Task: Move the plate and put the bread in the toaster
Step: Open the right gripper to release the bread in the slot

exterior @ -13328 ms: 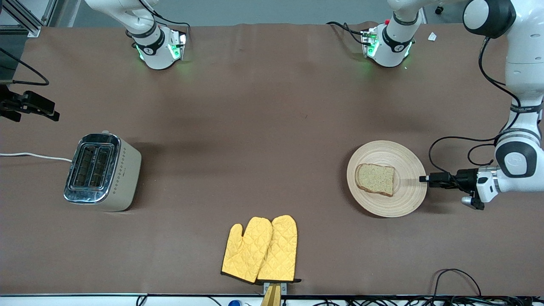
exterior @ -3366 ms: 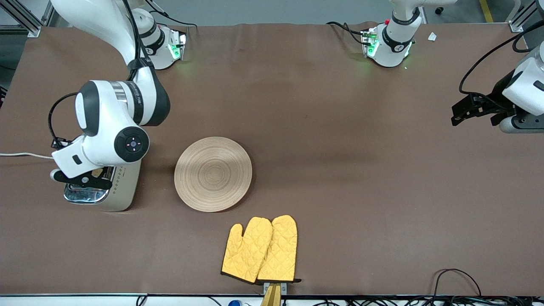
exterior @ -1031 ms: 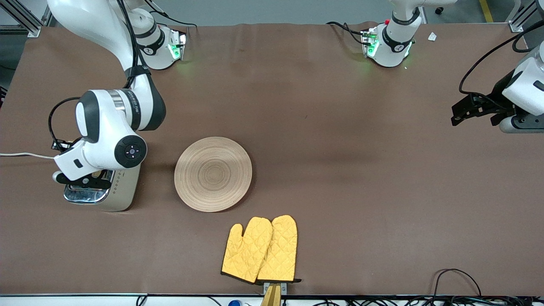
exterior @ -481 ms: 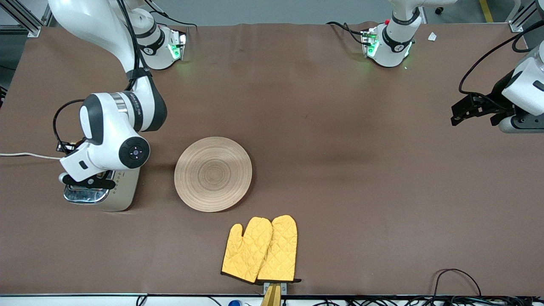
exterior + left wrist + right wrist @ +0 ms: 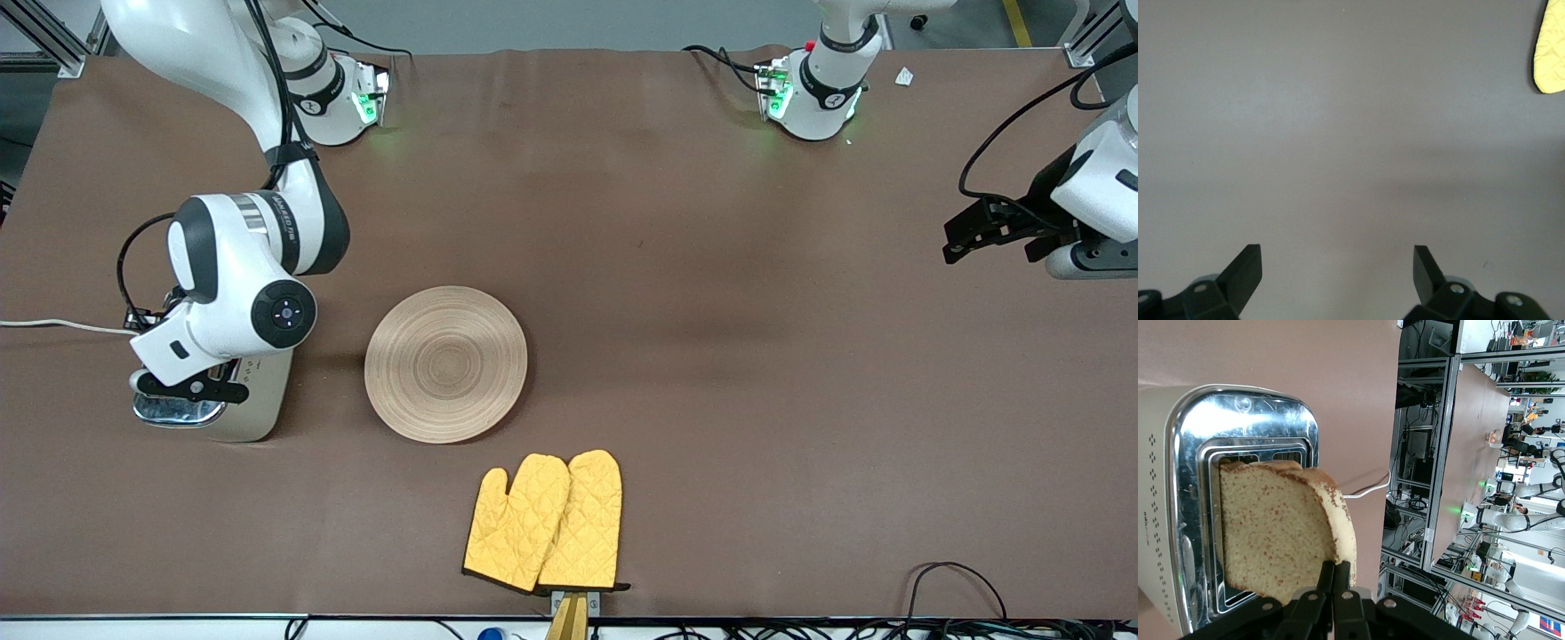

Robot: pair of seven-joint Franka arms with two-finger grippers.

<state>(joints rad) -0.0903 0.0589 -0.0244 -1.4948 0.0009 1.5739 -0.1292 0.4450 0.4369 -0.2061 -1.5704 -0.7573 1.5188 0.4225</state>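
The toaster, chrome top and cream sides, stands at the right arm's end of the table, mostly hidden under the right arm. My right gripper is over it, shut on the bread. In the right wrist view my right gripper pinches the crust of the speckled brown bread, held on edge over the toaster's slots. The round wooden plate lies bare beside the toaster. My left gripper waits open and empty over the table's left-arm end, fingers spread in its wrist view.
A pair of yellow oven mitts lies nearer the front camera than the plate, with one tip showing in the left wrist view. The toaster's white cord runs off the table's right-arm end.
My right gripper with the bread has come down over the toaster. The plate has moved to beside the toaster and my left gripper has risen; the mitts have not moved.
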